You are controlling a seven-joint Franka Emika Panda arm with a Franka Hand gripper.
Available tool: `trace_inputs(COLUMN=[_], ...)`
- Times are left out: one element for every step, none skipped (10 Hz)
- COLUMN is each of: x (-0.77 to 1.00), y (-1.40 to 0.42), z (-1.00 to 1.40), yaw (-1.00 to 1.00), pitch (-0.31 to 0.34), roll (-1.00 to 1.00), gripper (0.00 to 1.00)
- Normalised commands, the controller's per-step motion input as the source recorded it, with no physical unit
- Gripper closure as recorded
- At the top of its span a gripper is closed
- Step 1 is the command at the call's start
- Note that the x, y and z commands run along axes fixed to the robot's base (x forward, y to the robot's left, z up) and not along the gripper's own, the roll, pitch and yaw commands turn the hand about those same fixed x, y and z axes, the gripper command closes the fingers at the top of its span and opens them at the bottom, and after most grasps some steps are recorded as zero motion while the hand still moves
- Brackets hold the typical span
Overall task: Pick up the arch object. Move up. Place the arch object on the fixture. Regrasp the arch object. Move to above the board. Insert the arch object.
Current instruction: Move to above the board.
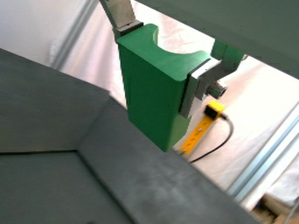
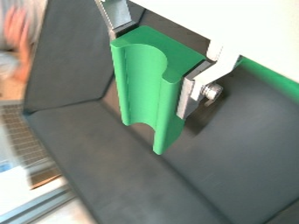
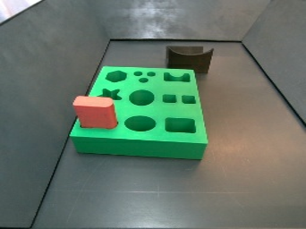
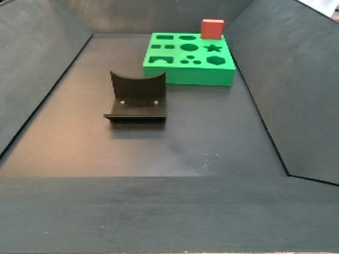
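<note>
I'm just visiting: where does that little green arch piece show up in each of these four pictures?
Wrist view: the arch object fills the middle, clamped in the gripper.
Wrist view: the arch object again sits mid-frame between the gripper's fingers.
Side view: not in it, nor is the gripper.
Side view: not in it either.
Shared landmark: the board and the fixture appear in both side views; the wrist views share only the held piece.

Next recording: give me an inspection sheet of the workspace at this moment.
Surface: dark floor, walled in.
Job's things: arch object held in the gripper; board flat on the floor; fixture stands apart from the board, with nothing on it.
Clutter: red block on a corner of the board.
Gripper: gripper shut on the arch object; absent from both side views.
Cables: yellow-plugged black cable outside the wall.
Surroundings: white sheeting.
</note>
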Motion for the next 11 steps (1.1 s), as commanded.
trace_inputs(x=[-0.36, -0.37, -0.39, -0.4, -0.41, -0.42, -0.44, -0.29, -0.19, -0.13, -0.11], y=[-1.0, -1.0, -1.0, -1.0, -1.0, -1.0, -0.99, -0.56, -0.3, -0.12, -0.08], z=[0.27, 0.29, 0.29, 0.29, 0.29, 0.3, 0.3, 0.17, 0.09, 0.05, 0.04], yaw=[-0.06, -0.06, -0.06, -0.06, -0.06, -0.05, -0.05, -0.05, -0.05, -0.04, -0.04], pitch=[0.008, 0.005, 0.006, 0.005, 0.007, 0.008, 0.007, 0.004, 0.001, -0.009, -0.024], roll=[-1.0, -1.0, -1.0, -1.0, -1.0, -1.0, -1.0, -1.0, -1.0, -1.0, -1.0], gripper=[1.0, 1.0, 1.0, 1.0, 1.0, 1.0, 1.0, 1.0, 1.0, 1.0, 1.0])
